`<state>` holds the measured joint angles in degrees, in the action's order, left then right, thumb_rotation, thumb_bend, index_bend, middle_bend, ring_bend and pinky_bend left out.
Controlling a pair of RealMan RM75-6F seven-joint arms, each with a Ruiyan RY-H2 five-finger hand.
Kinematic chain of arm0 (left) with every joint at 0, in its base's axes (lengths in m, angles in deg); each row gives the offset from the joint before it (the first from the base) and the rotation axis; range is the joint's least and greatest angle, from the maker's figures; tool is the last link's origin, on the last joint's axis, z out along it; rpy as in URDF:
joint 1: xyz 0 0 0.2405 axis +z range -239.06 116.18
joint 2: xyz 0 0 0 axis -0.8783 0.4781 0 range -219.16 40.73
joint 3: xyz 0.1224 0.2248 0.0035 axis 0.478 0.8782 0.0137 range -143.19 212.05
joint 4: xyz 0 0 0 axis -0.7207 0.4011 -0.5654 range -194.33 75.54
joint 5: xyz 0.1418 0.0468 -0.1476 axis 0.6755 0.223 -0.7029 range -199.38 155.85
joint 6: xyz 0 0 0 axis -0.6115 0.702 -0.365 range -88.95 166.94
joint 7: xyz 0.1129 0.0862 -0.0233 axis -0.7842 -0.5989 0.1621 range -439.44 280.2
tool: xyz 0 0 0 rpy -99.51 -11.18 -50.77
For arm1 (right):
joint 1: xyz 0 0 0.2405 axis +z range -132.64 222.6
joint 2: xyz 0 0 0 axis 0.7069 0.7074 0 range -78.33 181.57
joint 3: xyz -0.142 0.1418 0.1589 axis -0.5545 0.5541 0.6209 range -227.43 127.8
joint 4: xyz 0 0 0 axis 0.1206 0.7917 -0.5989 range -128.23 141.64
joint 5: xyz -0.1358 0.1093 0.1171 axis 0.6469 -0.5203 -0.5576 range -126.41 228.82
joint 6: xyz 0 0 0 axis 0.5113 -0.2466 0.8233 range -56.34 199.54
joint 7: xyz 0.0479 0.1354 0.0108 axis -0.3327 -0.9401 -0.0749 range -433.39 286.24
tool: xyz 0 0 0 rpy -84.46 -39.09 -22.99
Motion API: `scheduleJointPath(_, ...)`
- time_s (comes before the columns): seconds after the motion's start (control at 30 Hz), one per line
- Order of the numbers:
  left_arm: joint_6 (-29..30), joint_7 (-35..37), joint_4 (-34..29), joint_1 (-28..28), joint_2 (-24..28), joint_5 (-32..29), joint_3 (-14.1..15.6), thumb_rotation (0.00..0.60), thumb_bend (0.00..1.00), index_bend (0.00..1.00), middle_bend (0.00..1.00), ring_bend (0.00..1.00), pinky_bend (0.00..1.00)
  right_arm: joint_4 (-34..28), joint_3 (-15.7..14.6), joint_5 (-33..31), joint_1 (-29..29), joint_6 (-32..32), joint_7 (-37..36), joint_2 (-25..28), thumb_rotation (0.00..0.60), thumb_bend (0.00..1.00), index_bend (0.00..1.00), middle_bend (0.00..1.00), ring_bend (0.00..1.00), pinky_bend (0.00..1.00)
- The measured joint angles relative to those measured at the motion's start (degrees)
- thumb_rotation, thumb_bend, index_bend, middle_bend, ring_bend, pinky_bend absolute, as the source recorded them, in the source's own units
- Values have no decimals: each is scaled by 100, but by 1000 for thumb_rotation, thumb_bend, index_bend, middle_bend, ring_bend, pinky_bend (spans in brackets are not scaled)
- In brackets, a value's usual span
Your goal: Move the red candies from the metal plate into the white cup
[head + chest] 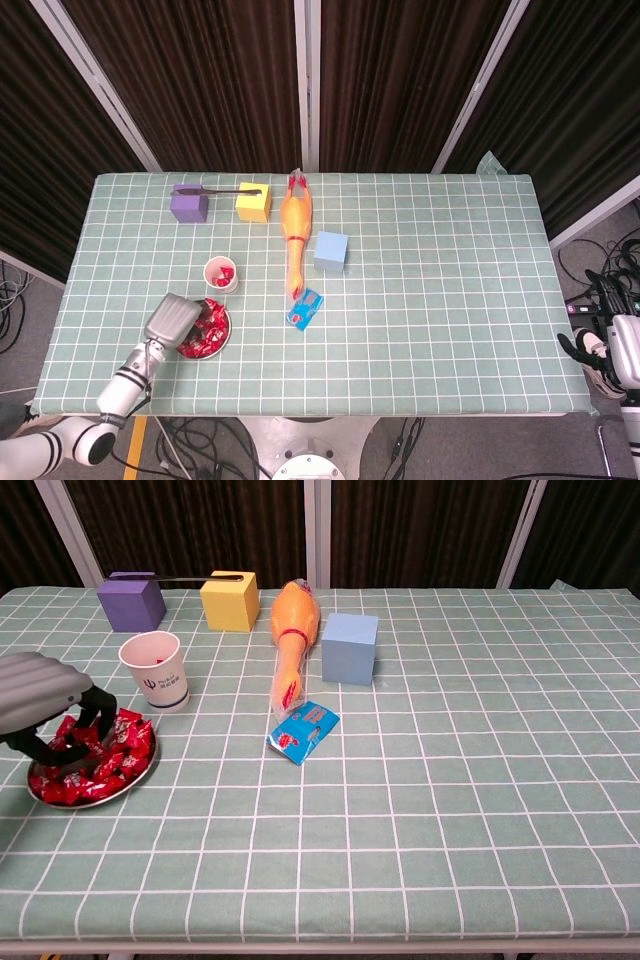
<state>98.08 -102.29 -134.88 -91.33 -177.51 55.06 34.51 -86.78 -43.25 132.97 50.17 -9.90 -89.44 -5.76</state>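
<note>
The metal plate (128,783) near the table's front left corner holds a heap of red candies (122,742). My left hand (42,698) hangs over the plate's left half with its fingers curled down among the candies; whether one is pinched does not show. In the head view the left hand (171,320) covers the left side of the plate (224,340). The white cup (155,670) stands upright just behind the plate, with red candies showing inside the cup (221,273). My right hand (606,358) hangs off the table's right edge, holding nothing.
A blue packet (303,730) lies right of the plate. Behind it stretch an orange rubber chicken (293,625) and a light blue cube (350,647). A purple block (131,600) and a yellow block (230,600) stand at the back left.
</note>
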Motion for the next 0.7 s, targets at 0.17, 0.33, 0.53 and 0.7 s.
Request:
scheduleJointPath(0.17,185,205,-458,19,333,54,-138,600,473,675,719,931,1000,38,-1,-4,8,22,-36,-15,600,155,13,98,17,379)
scheduleJointPath(0.33,300,376,-882,-81,714,39,-493,600,470,674,718,931,1000,75,0,-3,17,35,-75,-26,600,155,13,98,18,379)
scheduleJointPath(0.53,95,385,-1029,-458,828,-205,-929,600,467,667,713,931,1000,89,2,-19,16,42,-89,-28,600,155,13,98,18,379)
scheduleJointPath(0.7,-249,242,-783,-779,669,-533,-1111,600,465,661,704,931,1000,101,6,-58,-1,40,-97,-22,600,155,13,100,18,380)
